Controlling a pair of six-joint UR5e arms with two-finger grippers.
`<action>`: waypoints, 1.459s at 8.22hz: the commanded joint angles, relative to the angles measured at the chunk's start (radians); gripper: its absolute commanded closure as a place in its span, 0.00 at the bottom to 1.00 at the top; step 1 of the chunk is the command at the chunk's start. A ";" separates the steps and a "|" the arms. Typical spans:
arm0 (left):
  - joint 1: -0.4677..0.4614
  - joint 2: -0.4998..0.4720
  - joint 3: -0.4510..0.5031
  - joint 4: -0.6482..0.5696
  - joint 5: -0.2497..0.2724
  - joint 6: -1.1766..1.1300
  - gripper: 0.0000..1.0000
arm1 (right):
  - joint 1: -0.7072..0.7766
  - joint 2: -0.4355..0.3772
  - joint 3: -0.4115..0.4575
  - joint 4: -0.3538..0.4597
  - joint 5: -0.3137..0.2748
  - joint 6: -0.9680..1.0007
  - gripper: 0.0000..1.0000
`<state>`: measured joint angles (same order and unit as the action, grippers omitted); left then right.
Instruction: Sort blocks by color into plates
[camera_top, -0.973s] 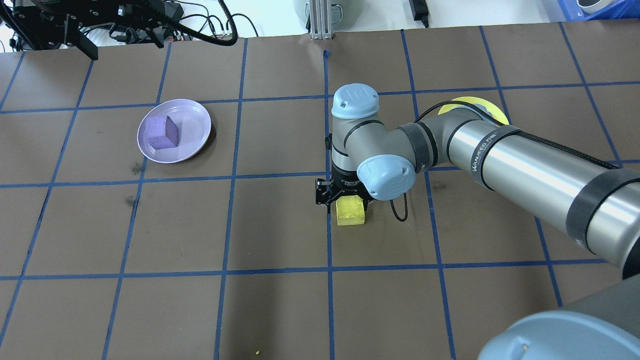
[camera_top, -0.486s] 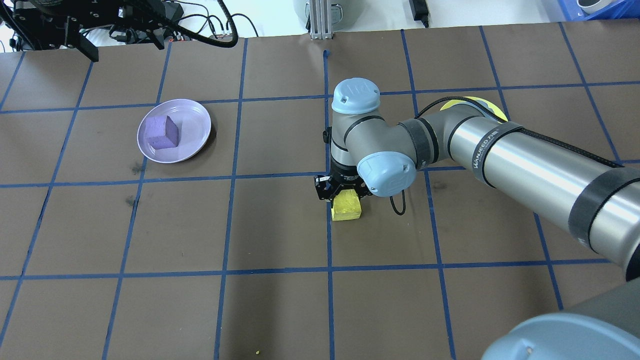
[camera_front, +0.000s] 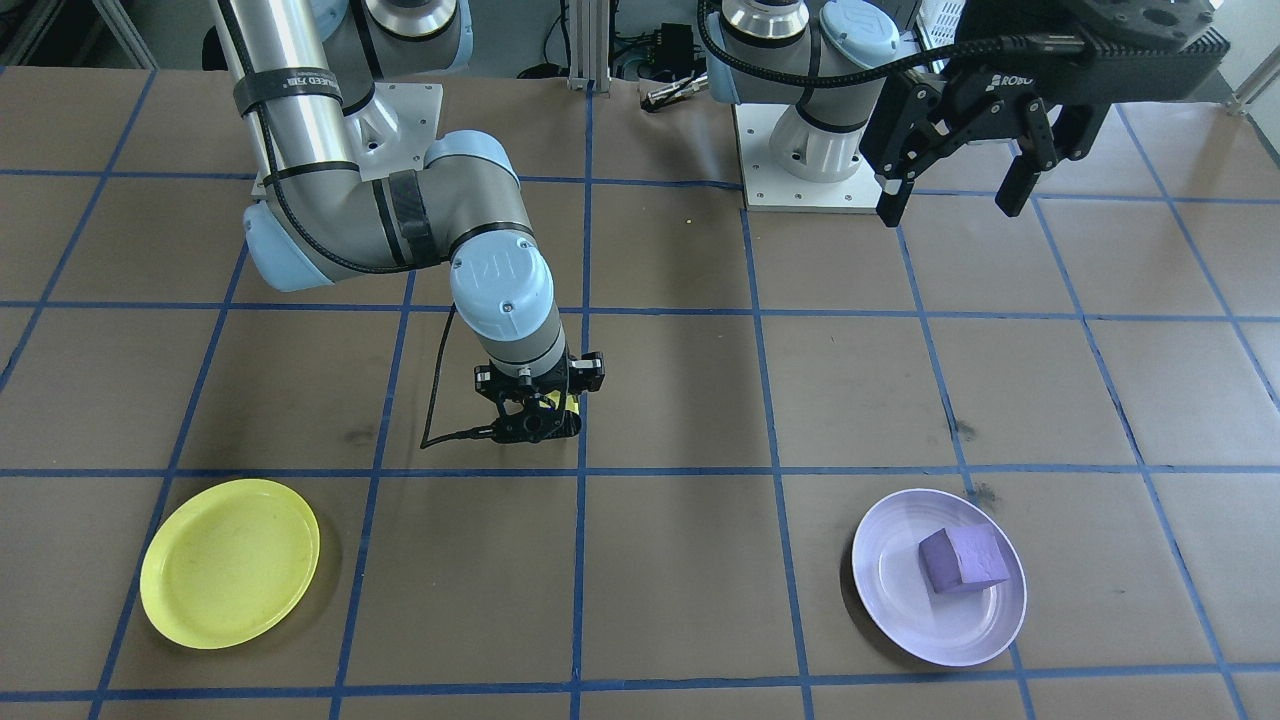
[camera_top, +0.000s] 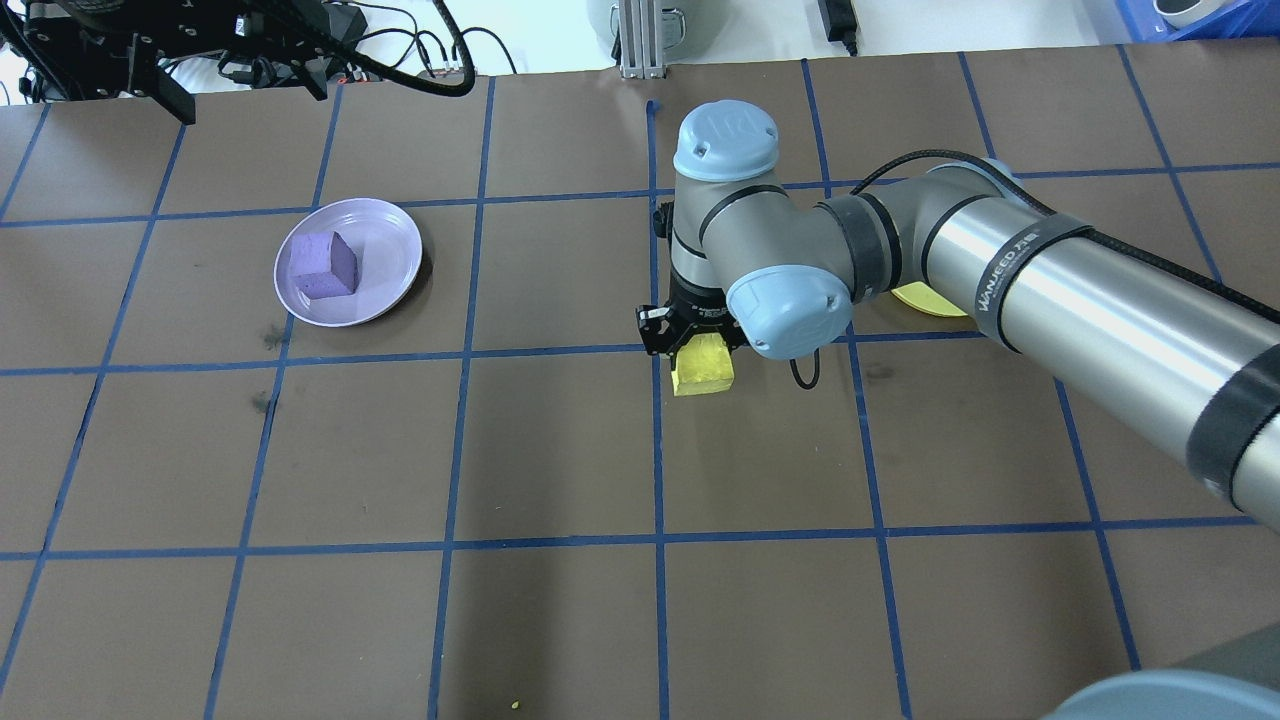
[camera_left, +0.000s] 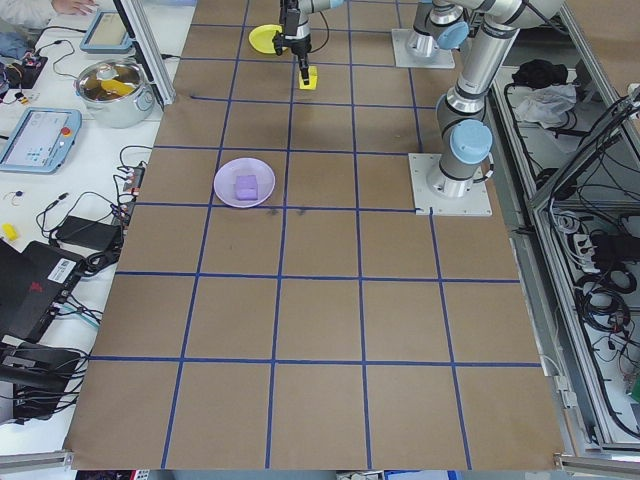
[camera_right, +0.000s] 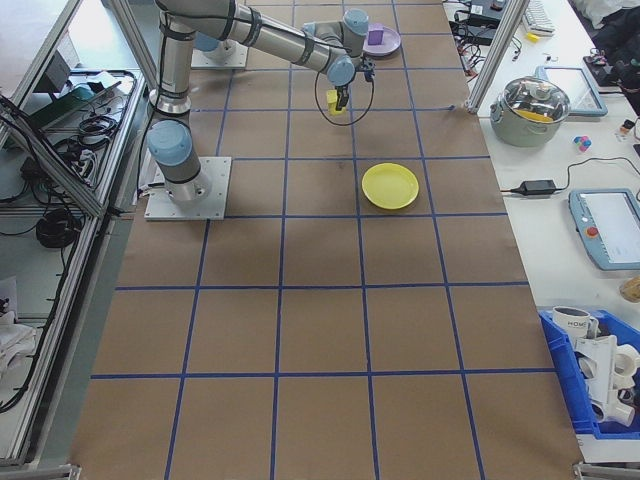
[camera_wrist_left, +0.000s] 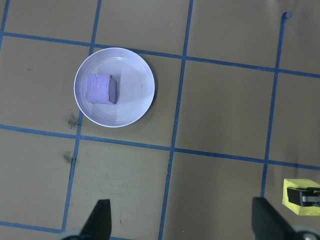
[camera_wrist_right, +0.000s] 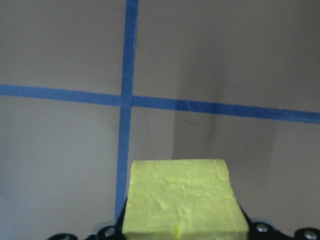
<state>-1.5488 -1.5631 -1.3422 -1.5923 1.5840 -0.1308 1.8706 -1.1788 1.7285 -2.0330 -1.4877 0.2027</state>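
— Hiding behind the right arm overhead, is the yellow plate (camera_front: 230, 562) seen whole from the front?
— Yes. The yellow block (camera_top: 702, 364) is clamped, lifted, by the right gripper (camera_top: 696, 335); the left gripper (camera_front: 953, 148) is spread, empty.

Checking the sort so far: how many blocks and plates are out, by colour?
Yellow block: 1
Purple block: 1
Yellow plate: 1
Lavender plate: 1
Total: 4
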 joint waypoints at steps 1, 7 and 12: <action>0.000 0.000 0.000 0.000 -0.005 -0.003 0.00 | -0.097 -0.057 -0.036 -0.039 -0.107 -0.009 1.00; 0.001 0.000 0.001 0.003 0.002 -0.001 0.00 | -0.483 0.014 -0.072 -0.116 -0.129 -0.575 1.00; 0.000 0.000 -0.002 0.002 -0.002 -0.003 0.00 | -0.501 0.103 -0.085 -0.226 -0.115 -0.569 0.80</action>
<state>-1.5489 -1.5618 -1.3414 -1.5899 1.5820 -0.1334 1.3683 -1.0896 1.6542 -2.2338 -1.6209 -0.3794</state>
